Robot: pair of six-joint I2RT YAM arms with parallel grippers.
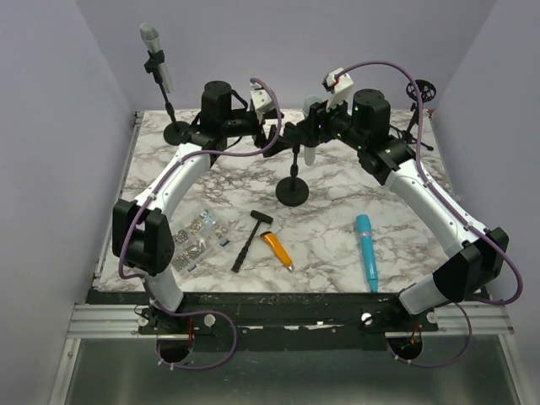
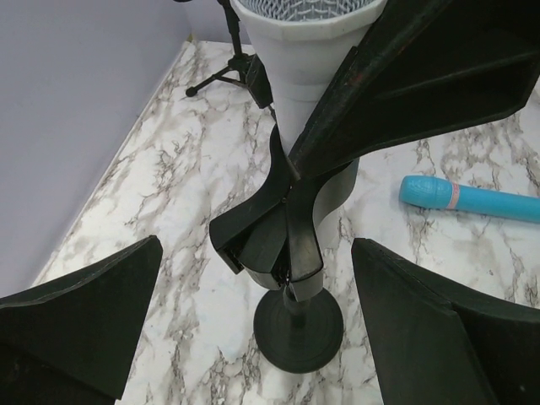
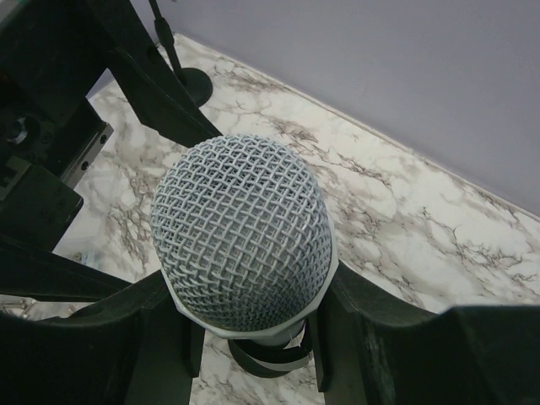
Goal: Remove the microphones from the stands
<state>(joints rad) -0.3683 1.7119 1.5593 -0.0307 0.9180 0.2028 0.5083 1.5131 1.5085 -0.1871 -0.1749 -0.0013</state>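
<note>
The microphone (image 3: 240, 232) stands nearly upright, head up, in the stand (image 2: 297, 333) mid-table (image 1: 329, 245), a little toward the far edge. Our right gripper (image 3: 253, 337) is narrowed onto its body just under the head. Our left gripper (image 2: 253, 253) is spread wide around the stand below. We judge the way out runs upward along the microphone's long axis.
</note>
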